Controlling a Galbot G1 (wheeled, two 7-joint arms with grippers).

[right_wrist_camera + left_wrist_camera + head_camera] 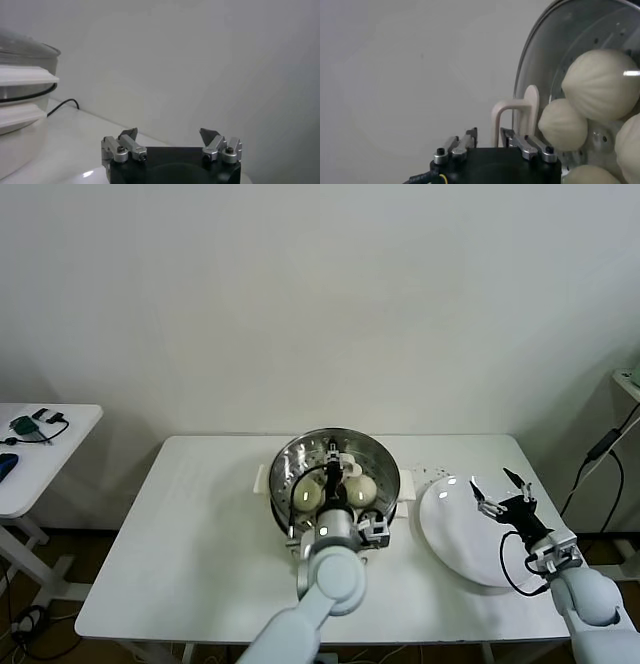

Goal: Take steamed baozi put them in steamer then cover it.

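The steamer (283,459) stands mid-table on its cream-white base (20,115). The clear glass cover (555,45) sits on it, which also shows in the right wrist view (25,47). Several cream-white baozi lie inside under the glass, among them one large bun (600,82) and a smaller one (563,124); two show in the head view (308,497). My left gripper (338,477) is over the cover. It is open (489,135), its fingers either side of the cream handle (496,120) with a gap on one side. My right gripper (503,489) is open and empty (169,134) over the flat white plate (455,544).
A black cable (62,105) lies on the table behind the steamer's base. A side table (60,444) with a green item (25,424) stands far left. A cable (600,449) hangs at the far right beside another surface (630,379).
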